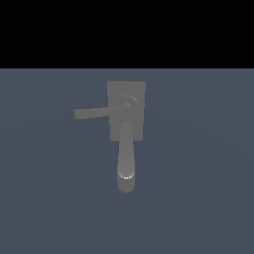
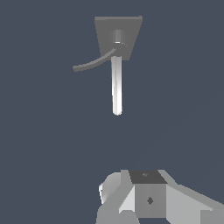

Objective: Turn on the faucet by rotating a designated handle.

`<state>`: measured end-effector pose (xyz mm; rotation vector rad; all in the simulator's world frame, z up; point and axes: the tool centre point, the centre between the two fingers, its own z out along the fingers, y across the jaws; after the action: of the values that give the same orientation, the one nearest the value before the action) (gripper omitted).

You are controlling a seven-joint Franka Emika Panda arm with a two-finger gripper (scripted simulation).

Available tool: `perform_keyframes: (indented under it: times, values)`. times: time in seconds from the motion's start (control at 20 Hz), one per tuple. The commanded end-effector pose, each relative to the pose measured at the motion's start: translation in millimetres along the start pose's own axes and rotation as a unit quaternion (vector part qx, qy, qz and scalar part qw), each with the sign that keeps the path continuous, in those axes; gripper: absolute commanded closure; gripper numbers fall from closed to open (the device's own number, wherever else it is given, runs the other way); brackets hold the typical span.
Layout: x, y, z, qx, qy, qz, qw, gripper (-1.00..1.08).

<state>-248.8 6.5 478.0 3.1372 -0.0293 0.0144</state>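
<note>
I judge the thin grey bar handle [image 1: 96, 112] rigid; push near its free end, far from the dull grey faucet [image 1: 127, 110] pivot. Jaws' state: cannot tell.

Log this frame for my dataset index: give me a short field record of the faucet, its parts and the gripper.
faucet: grey fixture on a flat blue-grey surface
base block: rectangular
spout: rounded tube
handle: thin bar, pointing to the exterior view's left
gripper: only part of its body shows, in the wrist view; apart from the faucet
fingers: not visible
</note>
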Motion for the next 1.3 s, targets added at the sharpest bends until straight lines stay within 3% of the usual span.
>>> perform_keyframes:
  times: [0.0,0.35,0.55,0.75,1.0,1.25]
  values:
    - [0,0,0,0.000,0.000,0.000,1.0000,1.08]
    - [1,3,-5,-0.025,0.013,0.005,0.9996,1.08]
    - [3,7,-12,-0.060,0.032,0.013,0.9976,1.08]
    - [6,11,-24,-0.112,0.060,0.023,0.9916,1.08]
    - [10,15,-47,-0.198,0.108,0.039,0.9735,1.08]
    - [14,14,-76,-0.292,0.163,0.052,0.9409,1.08]
